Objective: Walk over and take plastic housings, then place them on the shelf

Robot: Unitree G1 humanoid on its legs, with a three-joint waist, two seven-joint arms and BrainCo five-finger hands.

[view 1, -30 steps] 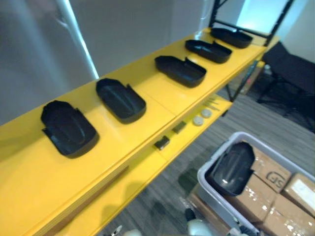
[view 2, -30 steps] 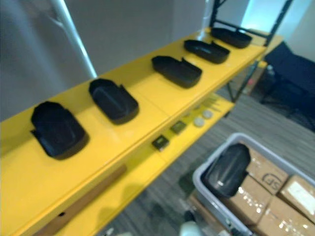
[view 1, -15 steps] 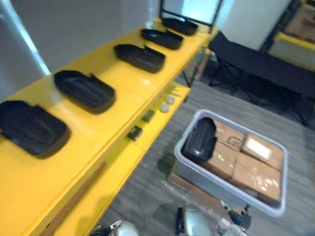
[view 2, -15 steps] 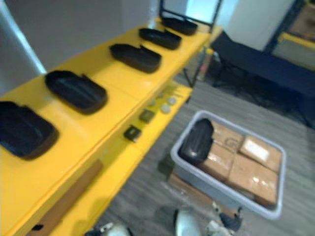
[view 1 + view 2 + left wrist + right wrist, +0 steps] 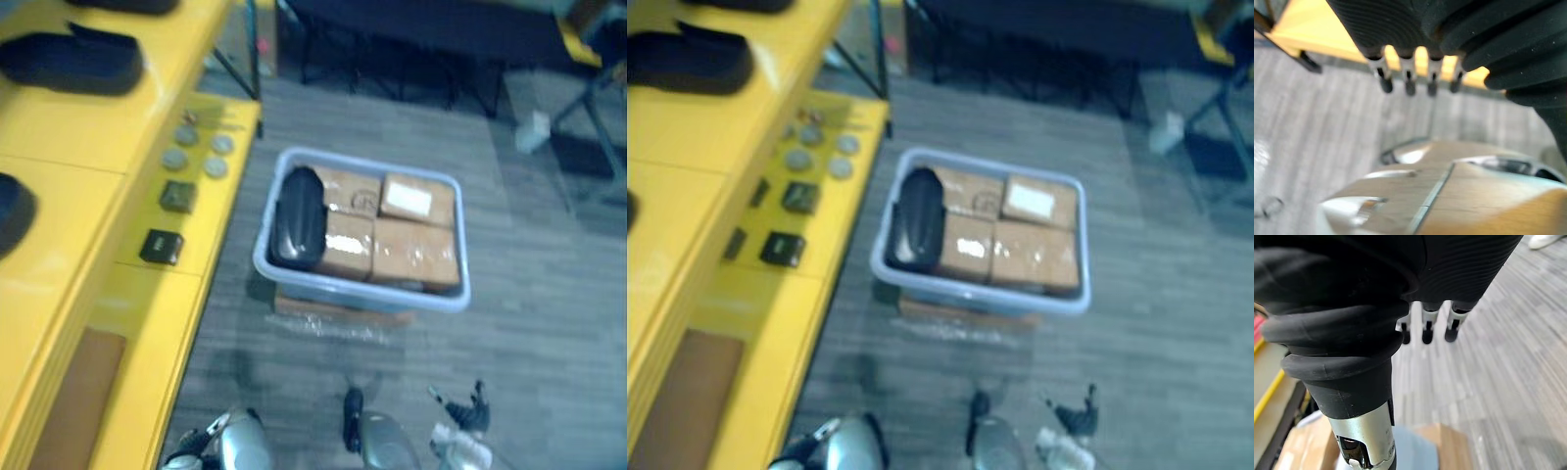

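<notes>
Head views, looking down at grey floor (image 5: 529,294). Pale grey-blue plastic bin (image 5: 362,299) stands on the floor near centre, long side running 9 to 3 o'clock. Inside it: four brown cardboard boxes (image 5: 411,250) packed two by two, filling the middle and the 3 o'clock end. One black plastic housing (image 5: 297,217) sits at the 9 o'clock end of the bin, domed back up, wedged between the bin wall and the nearest boxes, touching both. Yellow shelf (image 5: 59,127) runs along the 9 o'clock side from 7 to 11 o'clock, near the bin but apart from it. Top tier: a shelved housing (image 5: 69,61) at 10 o'clock, open side up, and a second shelved housing (image 5: 8,211) cut by the 9 o'clock edge. Lower tier, just beside the bin's 9 o'clock end: a cluster of small round discs (image 5: 174,159), then two small dark blocks (image 5: 162,246) toward 8 o'clock, and a brown board (image 5: 73,401) at 7 o'clock. Dark low bench (image 5: 411,29) across 12 o'clock, well apart from the bin. Left hand (image 5: 1408,81), own wrist view: fingers straight, hanging side by side, nothing held; floor and the yellow shelf edge beyond them. Right hand (image 5: 1426,328), own wrist view: fingers straight and slack, nothing between them, floor beyond. Neither hand touches a housing.
</notes>
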